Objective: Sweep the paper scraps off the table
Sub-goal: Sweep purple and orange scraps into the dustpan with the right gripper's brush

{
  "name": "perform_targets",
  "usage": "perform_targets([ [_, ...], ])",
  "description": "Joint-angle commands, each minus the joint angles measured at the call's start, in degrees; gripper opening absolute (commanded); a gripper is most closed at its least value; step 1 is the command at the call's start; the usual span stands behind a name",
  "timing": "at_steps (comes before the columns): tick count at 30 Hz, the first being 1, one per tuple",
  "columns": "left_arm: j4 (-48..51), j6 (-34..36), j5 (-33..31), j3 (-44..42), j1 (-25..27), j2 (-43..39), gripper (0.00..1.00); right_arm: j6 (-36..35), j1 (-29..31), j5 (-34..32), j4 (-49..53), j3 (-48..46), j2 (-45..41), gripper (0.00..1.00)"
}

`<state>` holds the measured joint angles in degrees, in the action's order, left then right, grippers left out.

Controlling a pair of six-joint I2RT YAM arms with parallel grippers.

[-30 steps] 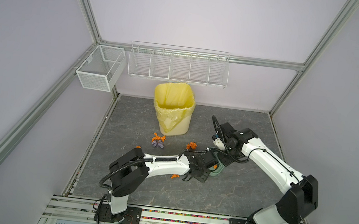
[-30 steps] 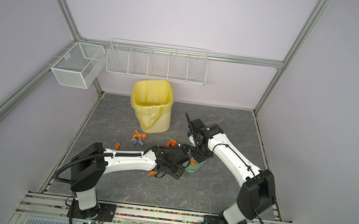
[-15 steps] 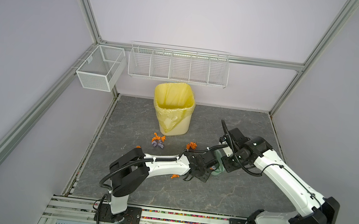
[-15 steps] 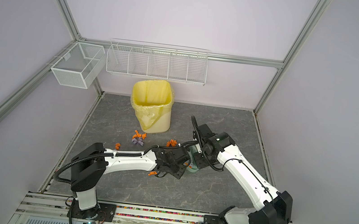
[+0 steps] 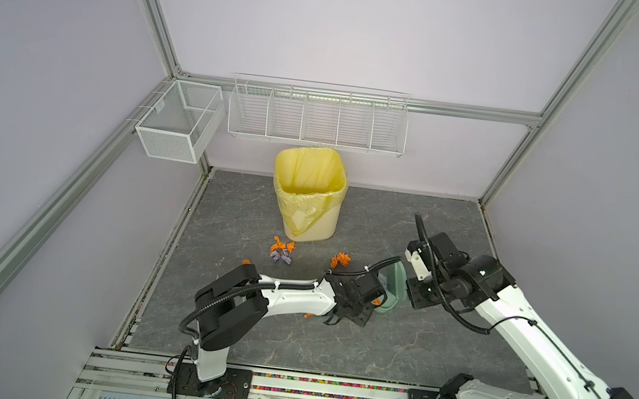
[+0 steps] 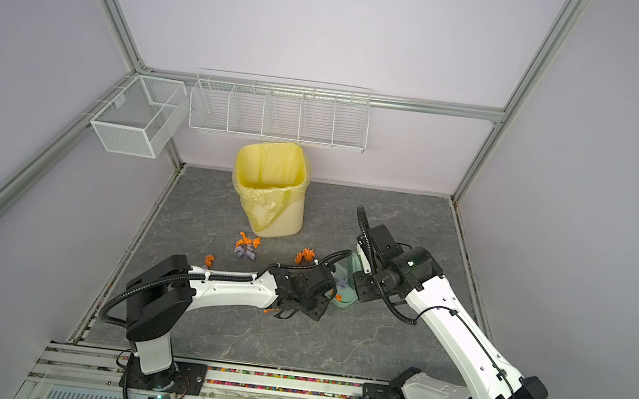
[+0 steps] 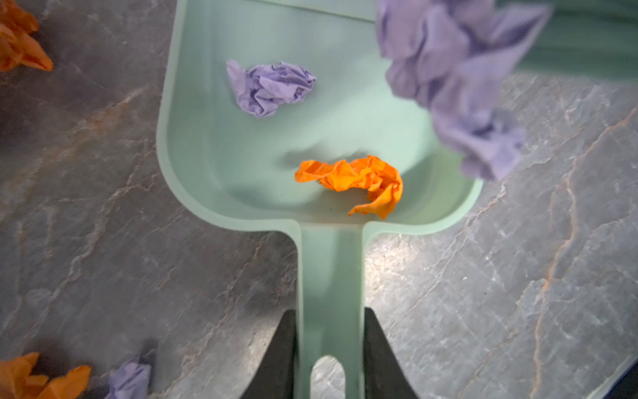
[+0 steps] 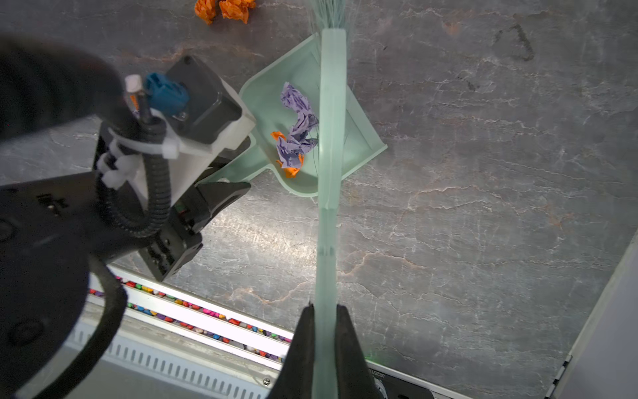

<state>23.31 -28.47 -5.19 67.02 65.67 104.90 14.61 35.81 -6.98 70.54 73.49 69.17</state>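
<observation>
Paper scraps (image 7: 352,183) loose in dustpan (image 7: 310,131) clamped by left gripper (image 7: 329,314), brush (image 8: 331,103) pinched by right gripper (image 8: 324,307); risk of spill back onto table (image 8: 483,207) if pan tipped.

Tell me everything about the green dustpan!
The dustpan is mint green and looks like smooth plastic. It has a shallow scoop with a raised rim, an open front, and a long flat handle with a slot near its end. It rests on the table. The left gripper pinches the handle. Inside lie a lilac scrap and an orange scrap. The brush crosses over it; whether they touch is unclear.
</observation>
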Motion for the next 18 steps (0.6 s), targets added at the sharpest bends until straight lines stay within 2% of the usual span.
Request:
perform_targets([
  [1, -1.1, -1.1, -1.2, -1.2, 0.0, -1.5, 0.00, 0.5, -0.1, 3.7, 0.1, -0.7, -0.1, 0.07],
  [7, -2.3, -1.8, -2.1, -1.7, 0.0, -3.3, 0.00, 0.4, 0.5, -3.2, 5.7, -1.3, 0.3, 0.07],
  [9, -2.5, -2.1, -2.1, -1.8, 0.0, -3.7, 0.00, 0.6, 0.7, -3.5, 6.0, -1.5, -0.5, 0.07],
  [12, -3.2, -2.7, -2.3, -2.0, 0.0, -4.6, 0.00, -0.1, 0.9, 0.2, 4.4, -2.4, -2.8, 0.07],
  [18, -3.3, -2.9, -2.8, -2.1, 0.0, -6.6, 0.00, 2.8, 0.9, -4.9, 4.0, -1.5, -8.0, 0.07],
])
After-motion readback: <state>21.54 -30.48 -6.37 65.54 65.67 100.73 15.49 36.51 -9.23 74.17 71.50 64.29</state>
